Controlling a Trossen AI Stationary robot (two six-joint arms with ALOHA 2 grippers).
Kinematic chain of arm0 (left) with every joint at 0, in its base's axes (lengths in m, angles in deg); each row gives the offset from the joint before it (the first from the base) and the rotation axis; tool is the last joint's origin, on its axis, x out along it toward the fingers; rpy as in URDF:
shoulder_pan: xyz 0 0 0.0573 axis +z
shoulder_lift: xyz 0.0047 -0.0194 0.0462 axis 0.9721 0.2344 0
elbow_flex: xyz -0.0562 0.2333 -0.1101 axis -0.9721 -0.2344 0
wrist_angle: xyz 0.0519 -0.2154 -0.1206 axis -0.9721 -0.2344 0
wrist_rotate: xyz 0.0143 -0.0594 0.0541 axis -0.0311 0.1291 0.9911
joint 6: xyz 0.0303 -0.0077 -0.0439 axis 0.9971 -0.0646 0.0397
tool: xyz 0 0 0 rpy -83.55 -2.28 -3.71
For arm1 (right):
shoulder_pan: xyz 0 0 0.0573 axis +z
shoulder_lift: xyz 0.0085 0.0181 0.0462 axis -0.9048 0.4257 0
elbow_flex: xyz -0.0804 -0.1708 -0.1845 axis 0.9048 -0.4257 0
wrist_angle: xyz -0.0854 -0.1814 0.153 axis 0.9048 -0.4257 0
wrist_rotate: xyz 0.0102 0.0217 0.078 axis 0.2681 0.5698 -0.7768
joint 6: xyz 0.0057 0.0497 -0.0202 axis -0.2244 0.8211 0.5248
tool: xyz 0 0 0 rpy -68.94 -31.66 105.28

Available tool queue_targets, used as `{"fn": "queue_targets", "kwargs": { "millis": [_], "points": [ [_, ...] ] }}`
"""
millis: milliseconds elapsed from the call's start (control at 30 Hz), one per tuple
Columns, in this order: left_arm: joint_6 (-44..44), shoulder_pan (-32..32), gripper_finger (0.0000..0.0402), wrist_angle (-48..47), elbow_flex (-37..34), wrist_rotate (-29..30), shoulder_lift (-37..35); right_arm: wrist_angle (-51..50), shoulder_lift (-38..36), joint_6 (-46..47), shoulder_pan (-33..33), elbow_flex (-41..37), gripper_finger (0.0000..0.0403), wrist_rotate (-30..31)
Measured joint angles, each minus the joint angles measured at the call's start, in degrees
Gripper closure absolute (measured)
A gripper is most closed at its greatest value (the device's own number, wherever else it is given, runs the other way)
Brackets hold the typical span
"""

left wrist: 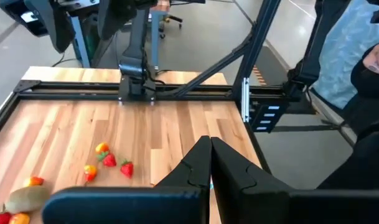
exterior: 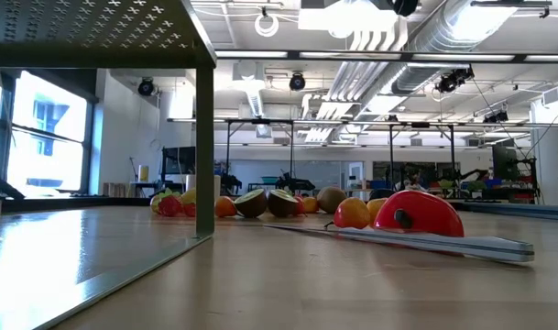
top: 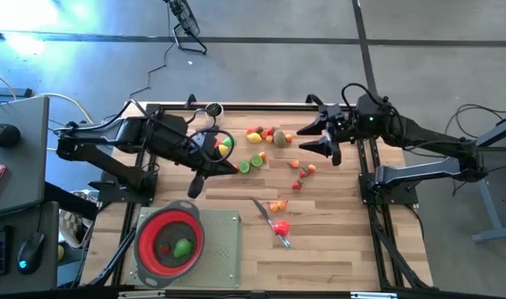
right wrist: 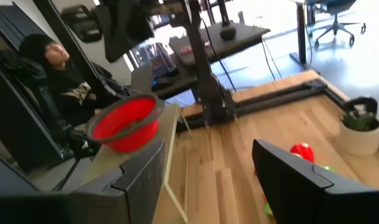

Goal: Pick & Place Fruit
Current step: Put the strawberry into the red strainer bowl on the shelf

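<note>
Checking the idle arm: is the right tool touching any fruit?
Apart. Right wrist view: the right tool hangs open, empty, the red fruit lying on the table beyond.

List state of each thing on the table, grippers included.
left gripper: shut, nothing visibly held, raised above the table
right gripper: open, empty, at the far right side
red strainer: upright on the grey tray, a green fruit inside
knife: flat on the wood
loose fruit: scattered mid-table, outside the strainer

You've got bright overhead strip lights (exterior: 370,37) in low view, blue-white glare on floor (top: 36,33) past worktop's (top: 336,249) far-left corner; near fingers (right wrist: 289,180) blurred.
</note>
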Motion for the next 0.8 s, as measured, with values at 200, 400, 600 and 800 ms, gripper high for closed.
{"fn": "queue_targets", "kwargs": {
  "millis": [200, 400, 600, 800],
  "points": [
    [0.0, 0.0, 0.0398, 0.0, 0.0, 0.4, 0.0, -5.4, 0.0, 0.0, 2.3, 0.0, 0.0191, 3.7],
    [0.0, 0.0, 0.0398, -0.2, 0.0, 0.7, 0.0, -11.5, 0.0, 0.6, 4.9, 0.0, 0.0219, 6.4],
    [0.0, 0.0, 0.0398, -0.5, 0.0, 0.7, 0.0, -16.9, 0.1, 3.4, 7.1, 0.0, 0.0237, 8.2],
    [0.0, 0.0, 0.0398, -0.5, 0.0, 0.7, 0.0, -17.3, 1.8, 6.1, 10.2, 0.0, 0.0242, 8.2]
  ]
}}
